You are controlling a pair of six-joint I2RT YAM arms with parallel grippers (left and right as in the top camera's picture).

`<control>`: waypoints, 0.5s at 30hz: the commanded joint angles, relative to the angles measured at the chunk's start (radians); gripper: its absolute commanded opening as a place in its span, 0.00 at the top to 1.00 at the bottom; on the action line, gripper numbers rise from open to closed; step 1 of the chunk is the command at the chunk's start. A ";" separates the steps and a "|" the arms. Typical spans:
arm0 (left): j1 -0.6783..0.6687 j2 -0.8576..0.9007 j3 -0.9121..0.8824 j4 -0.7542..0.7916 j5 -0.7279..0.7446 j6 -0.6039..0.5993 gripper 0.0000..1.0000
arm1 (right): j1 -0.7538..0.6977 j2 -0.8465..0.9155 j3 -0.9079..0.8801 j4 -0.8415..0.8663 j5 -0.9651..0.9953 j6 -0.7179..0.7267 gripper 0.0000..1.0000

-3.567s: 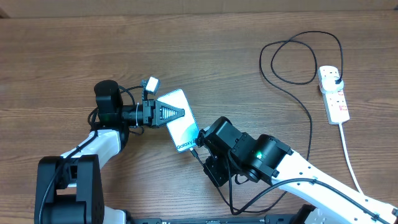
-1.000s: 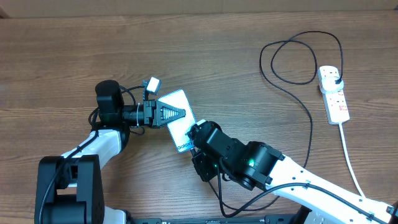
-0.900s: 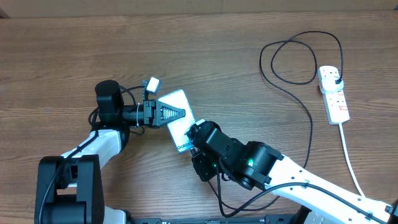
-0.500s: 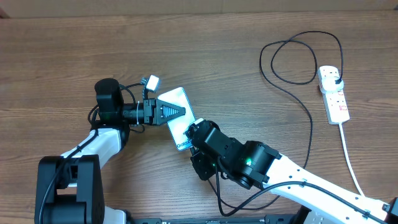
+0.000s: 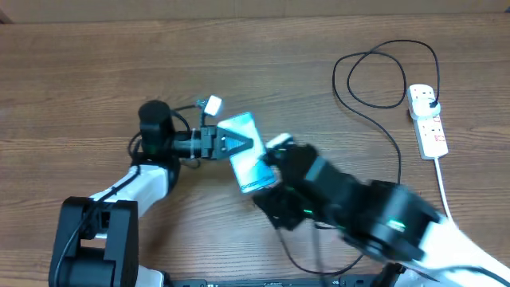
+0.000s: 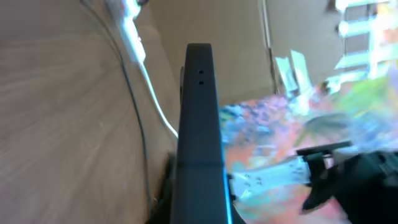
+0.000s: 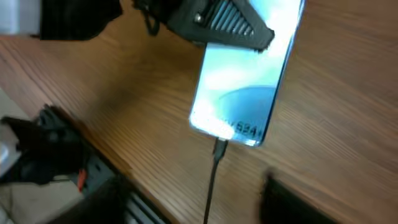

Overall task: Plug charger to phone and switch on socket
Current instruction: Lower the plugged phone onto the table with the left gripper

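The desk [image 5: 96, 64] is brown wood, its grain running from side to side, with a few darker streaks across it. Along its far edge there's a paler tan strip [image 5: 239, 6]. From the right wrist camera I can see the near edge of the desk cut slantwise, with a pale floor [image 7: 31, 202] below it and some dark shapes [image 7: 43, 149] too blurred to name. The left wrist camera catches a tan panel [image 6: 211, 25] behind and a smear of mixed colours [image 6: 348, 124] off to one side, which I can't make out.
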 commanded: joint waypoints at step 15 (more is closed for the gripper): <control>-0.264 0.038 0.610 -1.103 -0.673 0.461 0.96 | -0.232 -0.423 0.041 -0.234 0.114 0.031 0.08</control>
